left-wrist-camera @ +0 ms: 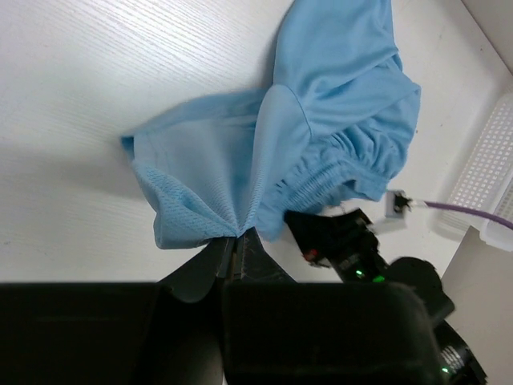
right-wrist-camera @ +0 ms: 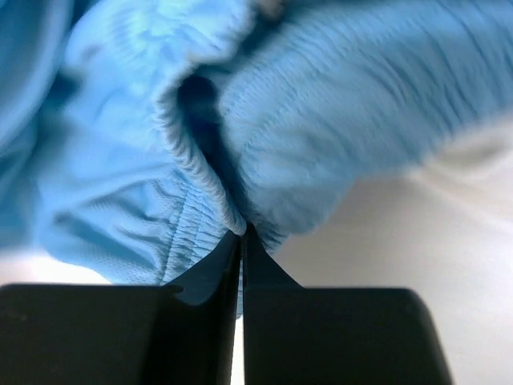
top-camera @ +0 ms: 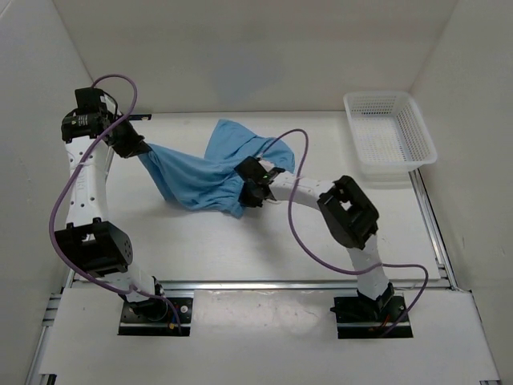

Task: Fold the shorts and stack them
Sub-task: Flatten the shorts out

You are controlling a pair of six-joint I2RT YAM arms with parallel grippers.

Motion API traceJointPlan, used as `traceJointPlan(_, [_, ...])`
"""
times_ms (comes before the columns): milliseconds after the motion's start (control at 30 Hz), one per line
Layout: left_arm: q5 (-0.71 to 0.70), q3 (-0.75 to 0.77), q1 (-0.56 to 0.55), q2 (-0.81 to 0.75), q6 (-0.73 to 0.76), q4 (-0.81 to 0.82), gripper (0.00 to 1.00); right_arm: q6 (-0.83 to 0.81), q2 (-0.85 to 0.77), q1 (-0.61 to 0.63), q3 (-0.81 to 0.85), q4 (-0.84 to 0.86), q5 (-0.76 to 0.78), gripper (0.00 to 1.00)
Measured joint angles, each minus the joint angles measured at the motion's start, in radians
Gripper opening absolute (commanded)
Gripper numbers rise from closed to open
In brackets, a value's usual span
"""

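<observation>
The light blue shorts (top-camera: 210, 172) hang stretched between my two grippers above the white table, with one part draped back toward the far side. My left gripper (top-camera: 138, 149) is shut on a bunched leg hem at the left end; the pinch shows in the left wrist view (left-wrist-camera: 237, 237) below the fabric (left-wrist-camera: 321, 120). My right gripper (top-camera: 247, 192) is shut on the gathered elastic waistband at the right end; the right wrist view shows the pinch (right-wrist-camera: 241, 231) and the waistband (right-wrist-camera: 192, 184). A white drawstring seems to show near the waistband.
A white mesh basket (top-camera: 390, 132) stands at the far right of the table, also at the right edge of the left wrist view (left-wrist-camera: 489, 172). White walls enclose the table on three sides. Purple cables loop from both arms.
</observation>
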Motion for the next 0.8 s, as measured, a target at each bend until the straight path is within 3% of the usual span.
traceJointPlan(233, [0.003,0.005,0.0,0.0,0.008,0.0,0.11,-0.035,-0.338,-0.158,-0.434,-0.014,0.098,0.0])
traceJointPlan(467, [0.047,0.028,-0.01,0.008,0.01,-0.029,0.11,-0.057,-0.636,-0.251,-0.64,-0.031,0.147,0.0])
traceJointPlan(500, [0.056,0.029,-0.011,0.008,0.011,-0.033,0.11,-0.063,-0.674,-0.277,-0.657,-0.028,0.147,0.06])
traceJointPlan(533, [0.068,0.029,-0.013,0.008,0.01,-0.036,0.11,-0.07,-0.711,-0.308,-0.671,-0.024,0.146,0.26])
traceJointPlan(600, [0.075,0.029,-0.018,0.008,0.011,-0.036,0.11,-0.093,-0.767,-0.364,-0.686,-0.03,0.156,0.8])
traceJointPlan(667, [0.07,0.029,-0.015,0.008,0.013,-0.017,0.11,-0.128,-0.806,-0.413,-0.699,-0.054,0.174,0.87])
traceJointPlan(800, [0.067,0.005,-0.014,0.008,0.015,0.013,0.11,-0.145,-0.849,-0.428,-0.715,-0.095,0.156,0.85])
